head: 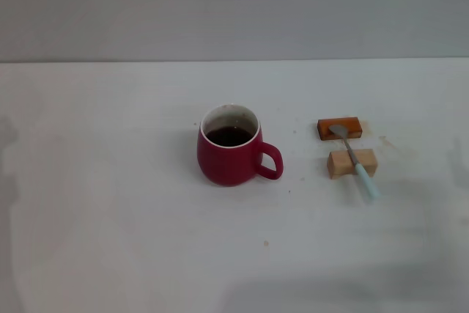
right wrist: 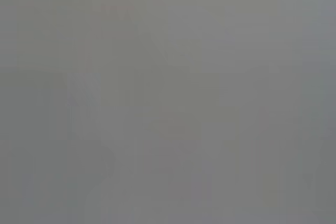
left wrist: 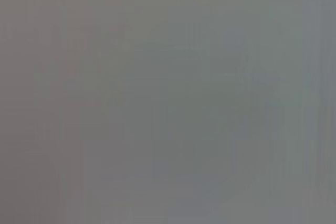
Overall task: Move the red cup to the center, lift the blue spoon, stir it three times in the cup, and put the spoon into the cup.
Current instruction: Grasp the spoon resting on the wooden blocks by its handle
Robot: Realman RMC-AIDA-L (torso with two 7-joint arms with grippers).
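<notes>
Head view: the red cup [head: 229, 153], dark red, white-rimmed, holding dark liquid, is seen mid-table, handle rightward. The blue spoon [head: 355, 159] is laid across two blocks [head: 339, 128] toward the right edge. Neither gripper is shown.

A flat, featureless grey field, no distinguishable object or edge.

White table [head: 110, 240]: red cup [head: 229, 157], 2 blocks [head: 340, 128].

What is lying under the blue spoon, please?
The blue spoon rests across two blocks: the orange-brown block under its bowl, the light wooden block under its neck. The contact patches are hidden.
</notes>
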